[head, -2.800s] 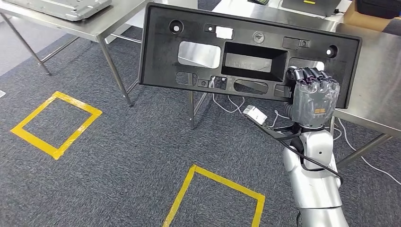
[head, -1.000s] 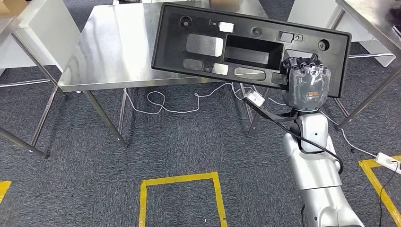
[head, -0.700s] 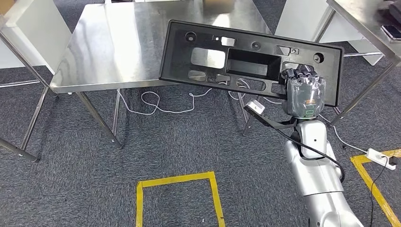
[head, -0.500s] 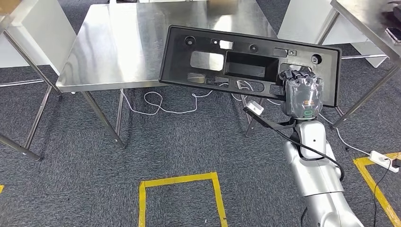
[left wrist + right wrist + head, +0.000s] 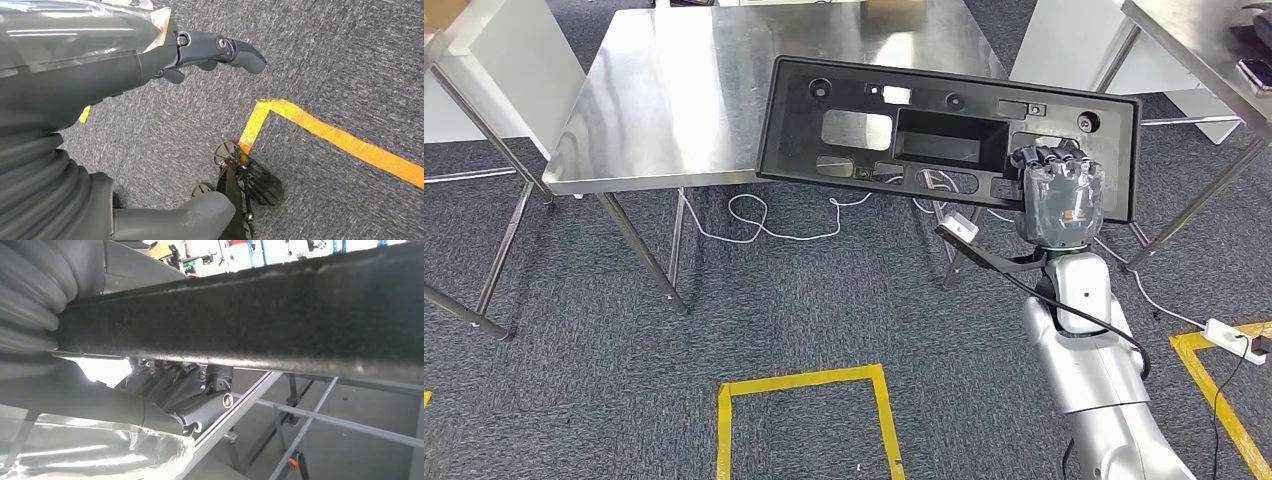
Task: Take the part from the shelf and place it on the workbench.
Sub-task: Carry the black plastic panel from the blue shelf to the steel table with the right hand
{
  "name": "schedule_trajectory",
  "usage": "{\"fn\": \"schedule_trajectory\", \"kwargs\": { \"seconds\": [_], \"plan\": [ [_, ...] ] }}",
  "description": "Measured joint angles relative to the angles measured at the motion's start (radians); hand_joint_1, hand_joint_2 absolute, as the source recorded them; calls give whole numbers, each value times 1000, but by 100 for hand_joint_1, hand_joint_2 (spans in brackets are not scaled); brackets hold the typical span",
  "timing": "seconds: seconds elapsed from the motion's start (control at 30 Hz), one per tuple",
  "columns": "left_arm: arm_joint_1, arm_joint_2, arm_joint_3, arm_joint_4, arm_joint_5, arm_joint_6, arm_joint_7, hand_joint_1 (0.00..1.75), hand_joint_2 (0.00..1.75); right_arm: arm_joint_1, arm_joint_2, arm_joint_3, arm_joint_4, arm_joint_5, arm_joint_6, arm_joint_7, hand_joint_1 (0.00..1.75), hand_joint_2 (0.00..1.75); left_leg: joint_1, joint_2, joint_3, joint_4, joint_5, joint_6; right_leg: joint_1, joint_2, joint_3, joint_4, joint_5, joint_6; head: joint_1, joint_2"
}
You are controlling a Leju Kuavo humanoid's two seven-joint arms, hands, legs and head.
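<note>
since half a second ago your black part (image 5: 944, 130) has edged left, held in the air over the workbench's (image 5: 674, 90) near right corner; right hand (image 5: 1058, 197) grips its lower right edge, left hand (image 5: 150, 55) holds nothing, fingers apart.

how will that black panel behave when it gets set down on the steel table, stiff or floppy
Probably stiff: the black panel juts out sideways from the right hand gripping one end, without visible sag. Likely light, given its many cutouts. Held off-centre, it may swing or tip on touching the steel table.
</note>
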Motion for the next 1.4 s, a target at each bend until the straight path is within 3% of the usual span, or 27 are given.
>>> {"fn": "schedule_trajectory", "kwargs": {
  "seconds": [0.33, 0.43, 0.5, 0.57, 0.63, 0.67, 0.7, 0.73, 0.8, 0.83, 0.9, 0.97, 1.03, 1.13, 1.2, 1.23, 1.27, 1.33, 1.4],
  "plan": [
    [0, 0, 0, 0, -1, -17, 23, 0, 175, -100, -26, 28, 45, 24, 63, -17, 175, 175, 2, 0, 0, 1, 0, 0, 1, 0, -1, 0, 0, 0, 0, 0],
    [-1, 1, 1, 0, 3, -14, 33, 0, 175, -123, -30, 38, 63, 10, 62, -36, 175, 175, 0, 1, -1, 2, -2, 11, -11, 1, 1, -6, 4, 7, 0, 0],
    [-2, 0, 2, 1, 8, -6, 43, 0, 175, -136, -31, 46, 78, 1, 57, -44, 175, 175, 9, 5, 9, -13, 5, 21, -10, -3, -5, 4, -3, 11, 0, 0],
    [-4, -1, 4, 1, 14, 4, 52, 0, 175, -146, -33, 53, 96, -7, 50, -48, 175, 175, 17, 10, 21, -29, 12, 28, -7, -11, -43, 82, -40, 5, 1, 0],
    [-5, -2, 8, 2, 18, 15, 60, 0, 175, -151, -35, 60, 117, -14, 42, -49, 175, 175, 18, 11, 23, -31, 12, 29, -12, -14, -110, 215, -91, 1, 2, 0],
    [-5, -2, 9, 3, 19, 21, 63, 0, 175, -152, -35, 63, 126, -17, 40, -50, 175, 175, 19, 11, 22, -31, 12, 27, -15, -14, -135, 262, -104, 5, 3, 0],
    [-5, -2, 10, 5, 20, 27, 66, 0, 175, -152, -35, 67, 134, -19, 39, -52, 175, 175, 21, 11, 23, -30, 10, 24, -20, -15, -143, 275, -102, 13, 2, 0],
    [-5, -2, 10, 6, 20, 32, 69, 0, 175, -153, -36, 71, 142, -21, 39, -54, 175, 175, 24, 11, 23, -28, 8, 20, -26, -17, -130, 248, -86, 24, 2, 0],
    [-5, -1, 10, 8, 20, 40, 72, 0, 175, -158, -36, 79, 154, -26, 36, -58, 175, 175, 31, 11, 23, -19, -1, 4, -37, -27, -64, 116, -35, 50, 3, 0],
    [-5, 1, 10, 9, 20, 43, 74, 0, 175, -163, -35, 82, 160, -30, 32, -60, 175, 175, 31, 10, 22, -12, -7, -6, -39, -29, -35, 63, -19, 54, 6, 0],
    [-6, 4, 10, 9, 21, 50, 77, 0, 175, -172, -35, 88, 173, -37, 26, -63, 175, 175, 27, 9, 19, -4, -15, -21, -37, -28, -14, 27, -14, 41, 5, 0],
    [-7, 4, 11, 10, 21, 55, 81, 0, 175, -177, -35, 93, 182, -42, 23, -64, 175, 175, 29, 9, 19, -4, -17, -27, -35, -22, -13, 30, -16, 19, 1, 0],
    [-7, 5, 13, 11, 22, 56, 83, 0, 175, -183, -36, 99, 188, -45, 23, -65, 175, 175, 34, 11, 5, 32, -38, -32, -34, -18, -12, 29, -17, 5, -1, 0],
    [-8, 5, 15, 11, 22, 52, 81, 0, 175, -191, -36, 107, 197, -49, 23, -66, 175, 175, 32, 10, -91, 214, -121, -31, -23, -14, -8, 29, -21, -13, -3, 0],
    [-7, 4, 15, 11, 22, 47, 80, 0, 175, -189, -36, 110, 202, -51, 23, -66, 175, 175, 27, 10, -147, 299, -136, -22, -13, -12, -4, 29, -25, -20, -4, 0],
    [-7, 4, 15, 11, 22, 44, 80, 0, 175, -189, -37, 112, 204, -51, 23, -66, 175, 175, 22, 9, -148, 286, -113, -12, -7, -10, 0, 29, -27, -23, -4, 0],
    [-7, 4, 15, 12, 22, 41, 79, 0, 175, -189, -39, 114, 206, -51, 23, -66, 175, 175, 16, 8, -130, 234, -75, 1, -1, -9, 4, 29, -29, -26, -4, 0],
    [-7, 6, 15, 12, 21, 36, 76, 0, 175, -189, -42, 117, 206, -53, 22, -65, 175, 175, 1, 4, -69, 96, -5, 33, 7, -6, 11, 28, -34, -31, -2, 0],
    [-8, 7, 15, 13, 20, 34, 74, 0, 175, -189, -46, 118, 207, -55, 20, -63, 175, 175, -11, 7, -36, 26, 15, 51, 10, -6, 13, 27, -37, -31, 0, 0]
  ]
}}
